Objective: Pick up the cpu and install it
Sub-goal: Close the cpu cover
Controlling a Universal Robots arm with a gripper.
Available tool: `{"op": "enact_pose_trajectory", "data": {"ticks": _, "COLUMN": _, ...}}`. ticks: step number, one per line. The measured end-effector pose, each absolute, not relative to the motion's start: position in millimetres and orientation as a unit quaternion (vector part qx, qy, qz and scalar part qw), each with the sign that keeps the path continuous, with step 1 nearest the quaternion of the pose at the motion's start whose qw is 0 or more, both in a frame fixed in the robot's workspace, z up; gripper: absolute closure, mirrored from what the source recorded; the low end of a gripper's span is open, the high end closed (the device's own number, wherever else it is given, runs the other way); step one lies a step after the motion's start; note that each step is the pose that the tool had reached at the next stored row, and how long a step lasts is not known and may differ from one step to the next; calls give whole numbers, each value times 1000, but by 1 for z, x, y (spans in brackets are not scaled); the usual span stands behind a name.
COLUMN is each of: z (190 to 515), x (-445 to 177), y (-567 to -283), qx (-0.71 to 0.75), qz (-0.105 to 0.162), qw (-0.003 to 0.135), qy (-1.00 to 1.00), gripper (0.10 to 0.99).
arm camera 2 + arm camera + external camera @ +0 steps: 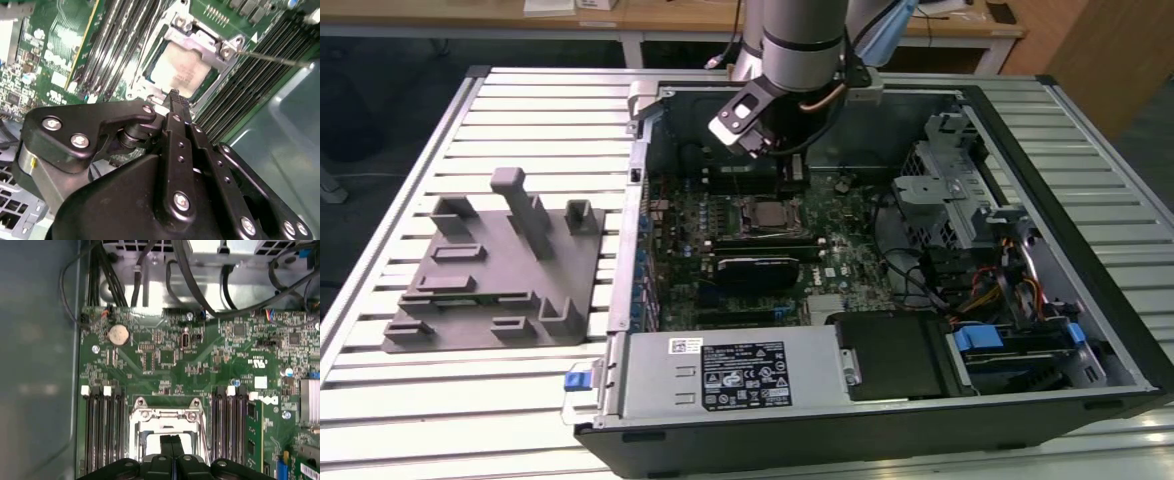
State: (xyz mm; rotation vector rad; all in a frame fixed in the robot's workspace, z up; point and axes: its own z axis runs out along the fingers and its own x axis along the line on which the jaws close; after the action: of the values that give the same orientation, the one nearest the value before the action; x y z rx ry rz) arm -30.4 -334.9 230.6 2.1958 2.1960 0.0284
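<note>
Hanging from the grey arm [801, 40], the gripper [783, 152] is sitting over the far half of the open computer case [854, 445], which is lying on its side on the slatted table [454, 420]. From the room, the tips are showing below the wrist housing. In both wrist views the two black fingers [167, 445] are pressing flat against each other, closed, with nothing showing between them.

The cpu [182, 70] is lying in its socket near the middle of the green motherboard [841, 255]. Its pale silver top is showing through the window of a metal frame [200, 37] that is lying round its edges. In the second wrist view the fingertip is overlapping the frame's edge, and I cannot tell whether it is touching or hanging just above. In the first wrist view the fingers are covering the middle of the socket, so just a pale strip is peeking out on either side.

Dark memory slots [102, 430] are running along both sides of the socket. Black cables [100, 275] are looping across the board's far edge, their ends cut off by the picture. On the exterior view's left, a grey plastic fixture [487, 270] with upright blocks is standing on the table, well apart from the case.
</note>
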Motion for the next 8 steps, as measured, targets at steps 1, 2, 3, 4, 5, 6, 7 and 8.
{"op": "enact_pose_trajectory", "data": {"ticks": 1, "z": 230, "x": -32, "y": -335, "qx": 707, "qz": 9, "qw": 18, "qy": 707, "gripper": 980}}
{"op": "enact_pose_trajectory", "data": {"ticks": 2, "z": 230, "x": -33, "y": -336, "qx": 707, "qz": 9, "qw": 18, "qy": 707, "gripper": 980}}
{"op": "enact_pose_trajectory", "data": {"ticks": 3, "z": 229, "x": -34, "y": -336, "qx": 707, "qz": 9, "qw": 18, "qy": 707, "gripper": 980}}
{"op": "enact_pose_trajectory", "data": {"ticks": 4, "z": 229, "x": -35, "y": -336, "qx": 707, "qz": 9, "qw": 18, "qy": 707, "gripper": 980}}
{"op": "enact_pose_trajectory", "data": {"ticks": 5, "z": 229, "x": -35, "y": -336, "qx": 707, "qz": 9, "qw": 18, "qy": 707, "gripper": 980}}
{"op": "enact_pose_trajectory", "data": {"ticks": 6, "z": 229, "x": -35, "y": -336, "qx": 707, "qz": 9, "qw": 18, "qy": 707, "gripper": 980}}
{"op": "enact_pose_trajectory", "data": {"ticks": 7, "z": 229, "x": -35, "y": -336, "qx": 707, "qz": 9, "qw": 18, "qy": 707, "gripper": 980}}
{"op": "enact_pose_trajectory", "data": {"ticks": 8, "z": 229, "x": -35, "y": -336, "qx": 707, "qz": 9, "qw": 18, "qy": 707, "gripper": 980}}
